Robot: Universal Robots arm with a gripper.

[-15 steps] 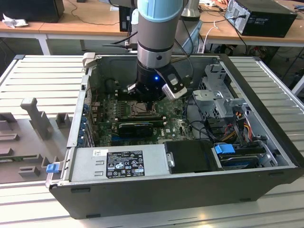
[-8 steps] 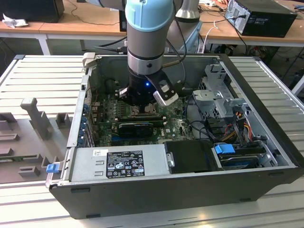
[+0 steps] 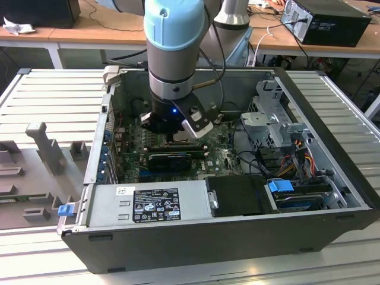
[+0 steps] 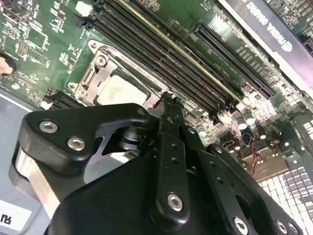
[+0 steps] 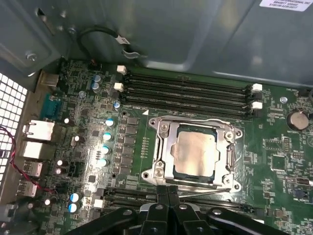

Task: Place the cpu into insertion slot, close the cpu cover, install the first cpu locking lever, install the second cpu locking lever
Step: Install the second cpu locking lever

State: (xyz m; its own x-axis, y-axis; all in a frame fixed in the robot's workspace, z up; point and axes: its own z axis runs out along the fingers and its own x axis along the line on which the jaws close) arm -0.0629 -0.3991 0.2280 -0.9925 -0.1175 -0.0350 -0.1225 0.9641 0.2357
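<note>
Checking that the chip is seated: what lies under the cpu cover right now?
In the first wrist view, the cpu shows through the window of the closed cpu cover, pale metal top up. The insertion slot's contact grid is hidden beneath the chip. The tool sits at the cover's edge.

I work in what looks like an electronics lab or test workshop: an opened computer case [image 3: 225, 231] lies on a ribbed metal bench [image 3: 53, 101], with wooden desks [image 3: 77, 32] carrying another computer unit [image 3: 326, 21] and loose cables at the far side.
</note>
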